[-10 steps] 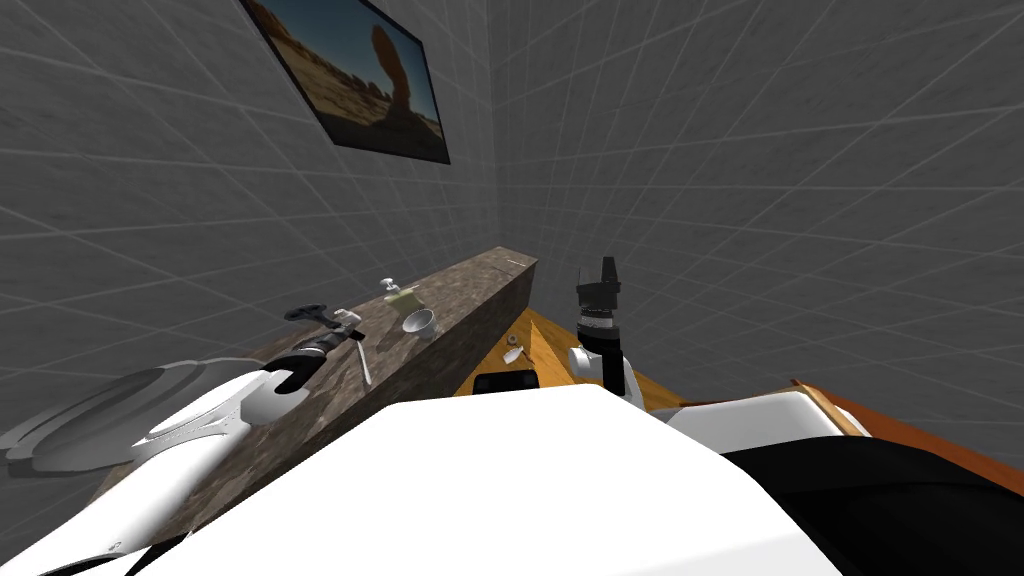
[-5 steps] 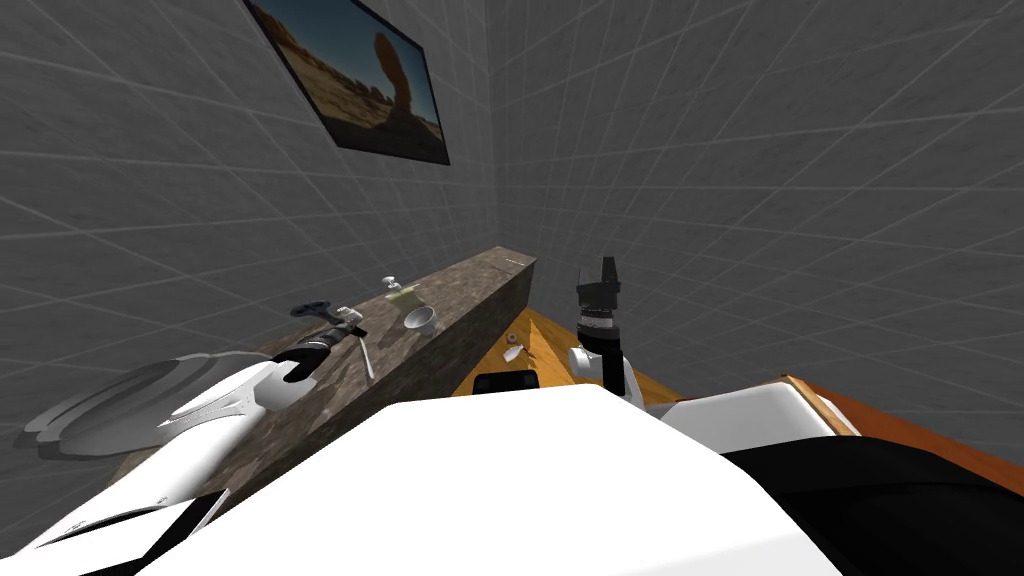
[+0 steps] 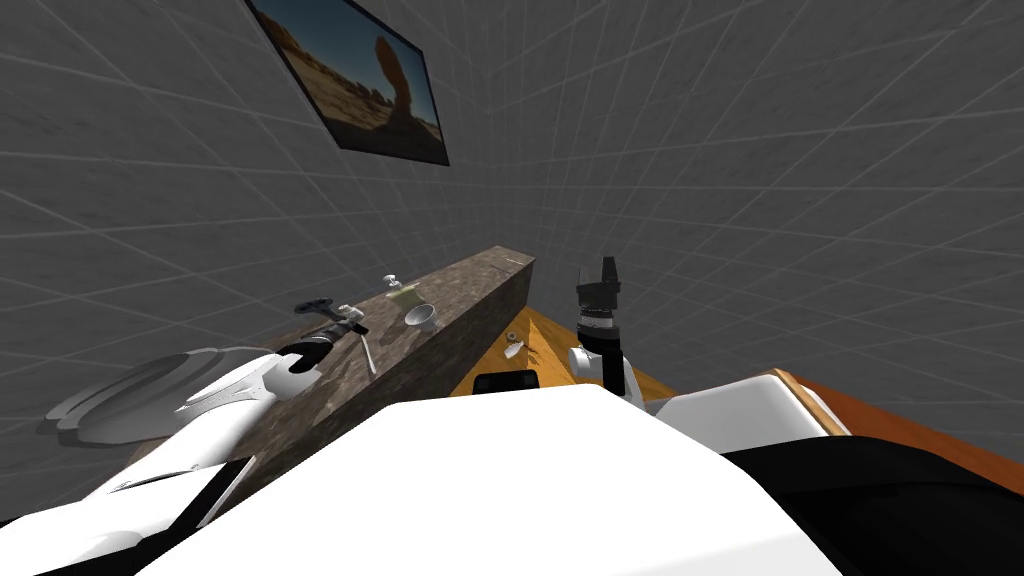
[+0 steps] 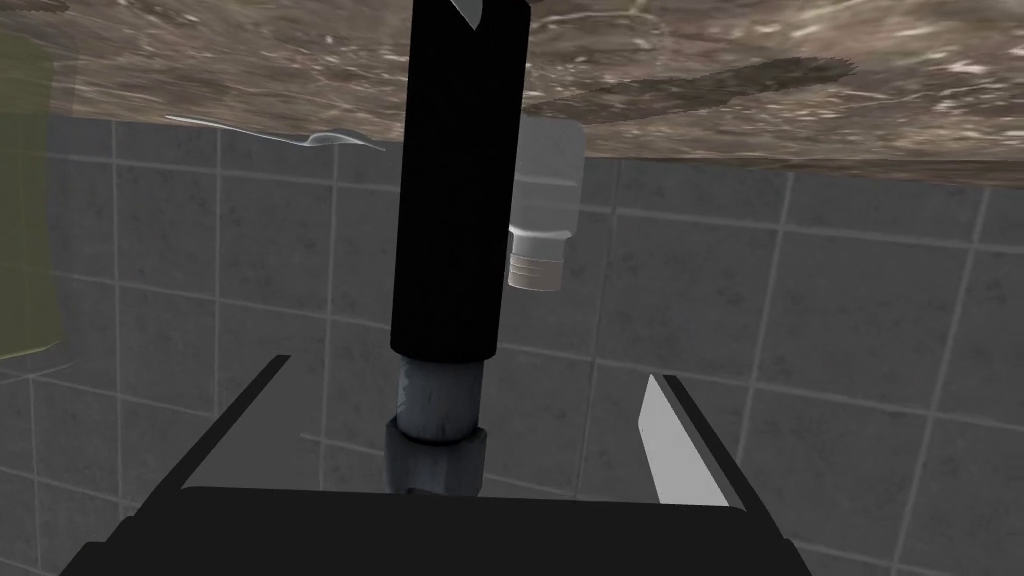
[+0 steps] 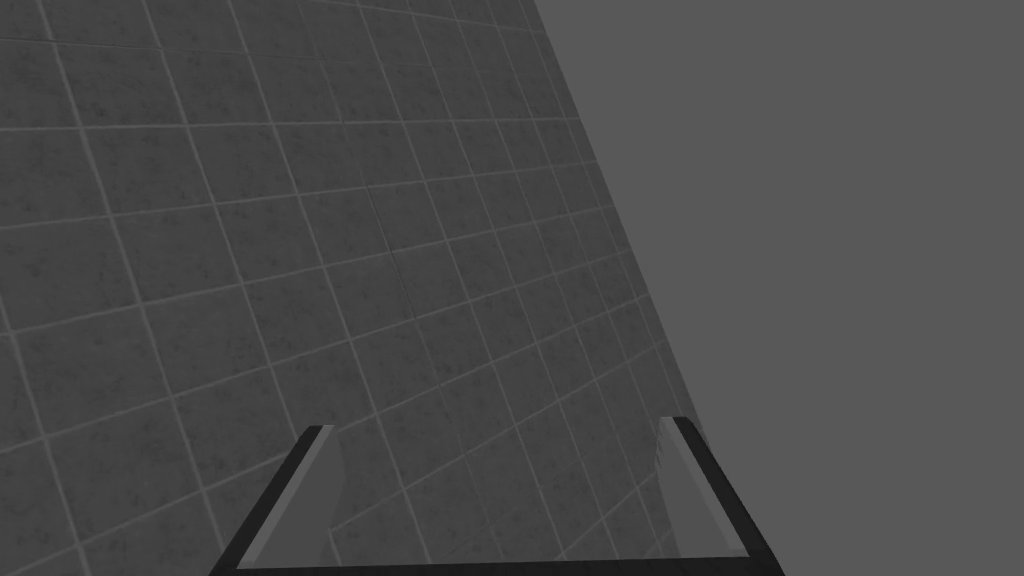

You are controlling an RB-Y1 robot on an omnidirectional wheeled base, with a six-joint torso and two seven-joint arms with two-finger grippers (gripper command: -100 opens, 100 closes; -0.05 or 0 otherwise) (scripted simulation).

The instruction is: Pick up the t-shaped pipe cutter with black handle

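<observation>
The pipe cutter [image 3: 322,310] lies on a brown stone counter [image 3: 470,290], its black T handle pointing left and a white-grey body beside it. In the left wrist view its black handle [image 4: 455,180] and grey shaft run straight up between my fingers. My left gripper [image 4: 467,370] is open around that shaft, and neither blade touches it. In the head view the left gripper [image 3: 338,328] sits right at the cutter. My right gripper [image 3: 603,275] is raised to the right of the counter's end, open and empty.
On the counter past the cutter stand a white funnel-shaped cup [image 3: 420,318] and an olive object [image 3: 401,292]; a thin spoon [image 3: 368,355] lies near my left hand. Grey plates [image 3: 120,400] sit at the near left. An orange wooden surface [image 3: 545,345] lies to the right.
My left arm has reached further along the counter, bringing its gripper up to the cutter. The head view has shifted slightly. The right arm has not moved.
</observation>
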